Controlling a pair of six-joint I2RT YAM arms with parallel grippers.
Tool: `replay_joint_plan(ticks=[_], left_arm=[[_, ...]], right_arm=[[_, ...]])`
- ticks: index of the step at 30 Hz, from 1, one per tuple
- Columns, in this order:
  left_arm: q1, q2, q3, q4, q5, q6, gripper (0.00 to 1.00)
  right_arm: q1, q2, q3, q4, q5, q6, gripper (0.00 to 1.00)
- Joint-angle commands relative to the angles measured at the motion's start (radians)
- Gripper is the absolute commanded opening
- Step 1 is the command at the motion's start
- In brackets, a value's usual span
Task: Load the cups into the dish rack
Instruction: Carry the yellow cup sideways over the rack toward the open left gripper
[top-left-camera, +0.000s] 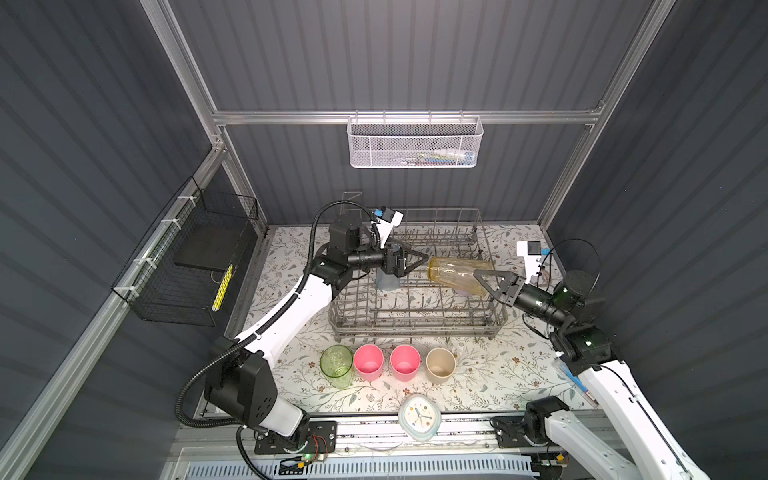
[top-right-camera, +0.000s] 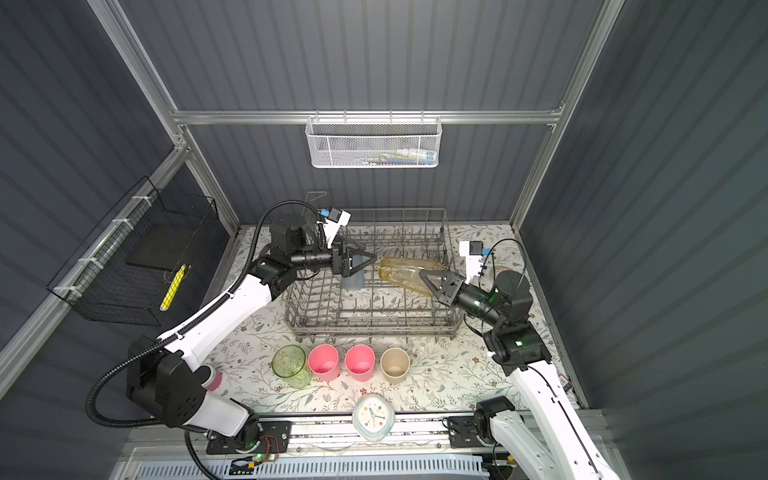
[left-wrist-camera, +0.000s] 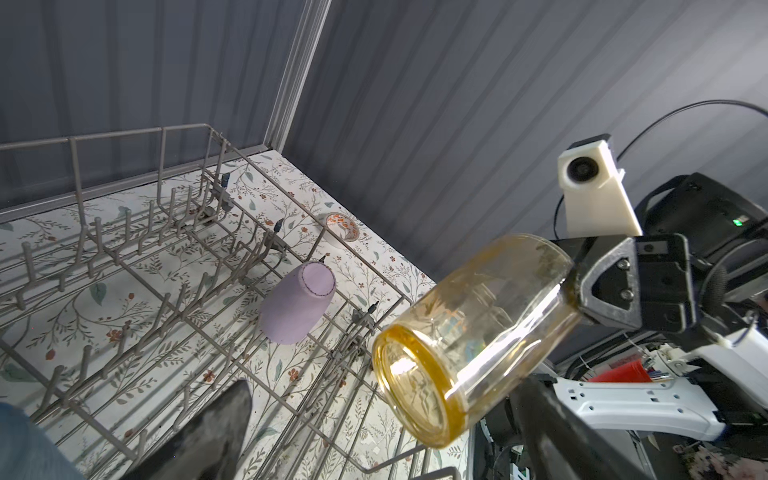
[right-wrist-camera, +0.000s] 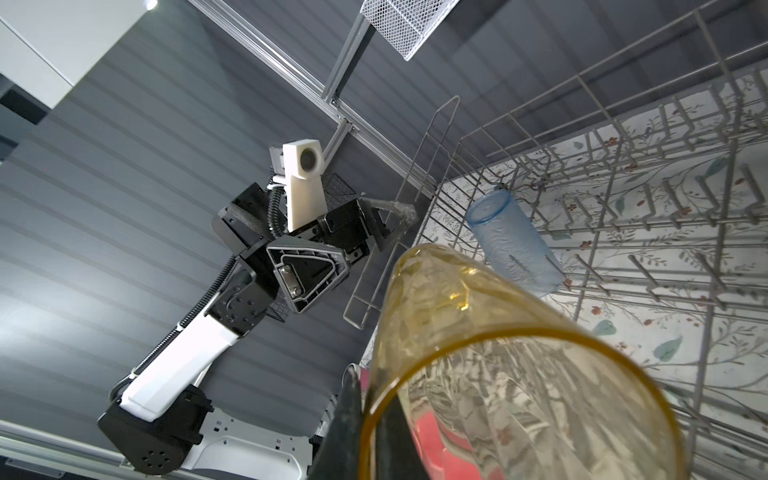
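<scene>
The grey wire dish rack (top-left-camera: 415, 328) sits mid-table. My right gripper (top-left-camera: 478, 273) is shut on the rim of a translucent yellow cup (top-left-camera: 455, 272), holding it on its side above the rack; the pinch shows in the right wrist view (right-wrist-camera: 374, 424). My left gripper (top-left-camera: 422, 259) hangs open over the rack's left part. The yellow cup's base (left-wrist-camera: 415, 386) is just beyond its fingertips, not touching them. A blue cup (right-wrist-camera: 513, 245) and a lavender cup (left-wrist-camera: 297, 305) rest on tines in the rack. Green (top-left-camera: 336, 365), pink (top-left-camera: 368, 361), pink (top-left-camera: 404, 361) and beige (top-left-camera: 440, 365) cups stand in front.
A small clock (top-left-camera: 417, 417) lies at the table's front edge. A white mesh basket (top-left-camera: 415, 143) hangs on the back rail and a black wire basket (top-left-camera: 195, 266) on the left wall. A tape roll (left-wrist-camera: 343, 225) lies beyond the rack's right side.
</scene>
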Motion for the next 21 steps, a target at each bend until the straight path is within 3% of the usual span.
replay_joint_plan(ticks=[1, 21], left_arm=[[0.015, -0.015, -0.024, 0.144, 0.104, -0.087, 1.00], [0.014, 0.012, -0.061, 0.329, 0.305, -0.193, 1.00]], right_arm=[[-0.022, 0.005, -0.016, 0.224, -0.100, 0.114, 0.00], [-0.028, 0.146, -0.048, 0.552, -0.195, 0.314, 0.00]])
